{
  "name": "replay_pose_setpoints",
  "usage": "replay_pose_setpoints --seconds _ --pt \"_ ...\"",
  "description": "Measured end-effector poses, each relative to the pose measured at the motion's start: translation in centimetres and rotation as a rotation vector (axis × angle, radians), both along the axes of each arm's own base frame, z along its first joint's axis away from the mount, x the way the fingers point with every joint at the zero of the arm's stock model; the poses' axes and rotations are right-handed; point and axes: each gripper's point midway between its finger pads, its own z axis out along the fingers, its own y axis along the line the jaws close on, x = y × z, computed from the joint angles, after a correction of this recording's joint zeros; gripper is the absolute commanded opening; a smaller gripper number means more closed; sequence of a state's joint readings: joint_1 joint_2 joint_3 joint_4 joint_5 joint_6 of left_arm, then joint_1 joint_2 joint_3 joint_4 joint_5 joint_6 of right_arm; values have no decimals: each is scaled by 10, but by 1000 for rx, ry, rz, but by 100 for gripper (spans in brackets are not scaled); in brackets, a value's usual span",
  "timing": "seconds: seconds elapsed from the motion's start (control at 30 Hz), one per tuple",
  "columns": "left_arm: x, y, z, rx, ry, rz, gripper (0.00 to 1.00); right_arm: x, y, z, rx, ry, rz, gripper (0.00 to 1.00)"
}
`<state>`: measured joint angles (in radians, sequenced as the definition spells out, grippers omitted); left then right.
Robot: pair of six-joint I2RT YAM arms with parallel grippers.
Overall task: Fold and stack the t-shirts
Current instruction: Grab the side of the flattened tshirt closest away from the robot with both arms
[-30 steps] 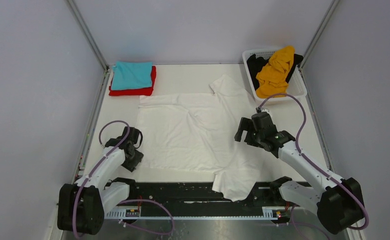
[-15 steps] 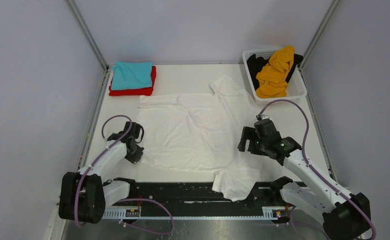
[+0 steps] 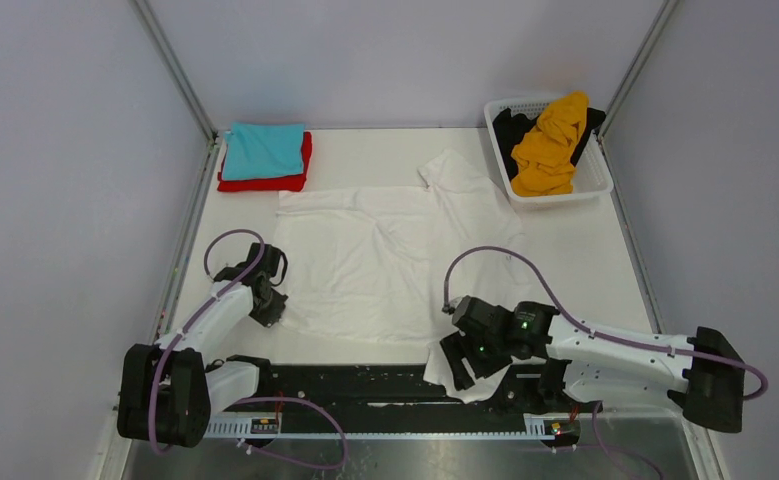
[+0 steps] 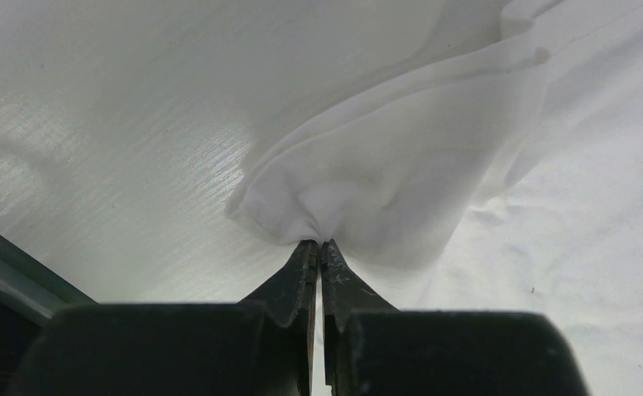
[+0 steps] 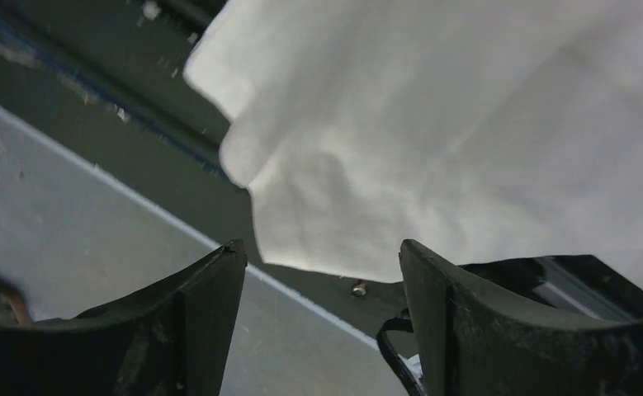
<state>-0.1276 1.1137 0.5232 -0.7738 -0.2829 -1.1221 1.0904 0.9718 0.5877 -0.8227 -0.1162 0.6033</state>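
White table (image 3: 585,260) — shirt (image 3: 385,260) spread, 6 o'clock sleeve over the edge, partly hidden by right gripper (image 5: 319,247), jaws apart; left gripper (image 4: 319,245) clamps the 8 o'clock corner.

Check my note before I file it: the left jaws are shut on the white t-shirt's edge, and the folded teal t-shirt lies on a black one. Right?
Not quite: the top external view shows the teal t-shirt lying on a red t-shirt, not a black one. The left gripper does have its jaws shut on the edge of the white t-shirt.
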Motion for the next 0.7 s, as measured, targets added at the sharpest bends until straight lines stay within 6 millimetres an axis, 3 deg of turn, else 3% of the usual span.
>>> replay_pose_setpoints --seconds 0.13,0.3,0.37,0.47,0.53,0.7 --pt "0 0 0 0 1 -3 0 -29 11 -1 24 64 145 76" --pt "0 0 1 0 -1 -6 0 -41 9 -12 -44 101 204 70" --pt "0 0 2 -1 -6 -6 0 -44 4 -21 -109 110 214 59" --pt "-1 0 4 -2 -10 -6 0 -41 -4 -31 -188 97 205 16" --pt "-3 1 5 -1 -11 -6 0 -35 -11 -33 -240 67 191 3" --pt "-13 3 17 2 -25 2 0 -30 -12 -18 -246 27 197 0"
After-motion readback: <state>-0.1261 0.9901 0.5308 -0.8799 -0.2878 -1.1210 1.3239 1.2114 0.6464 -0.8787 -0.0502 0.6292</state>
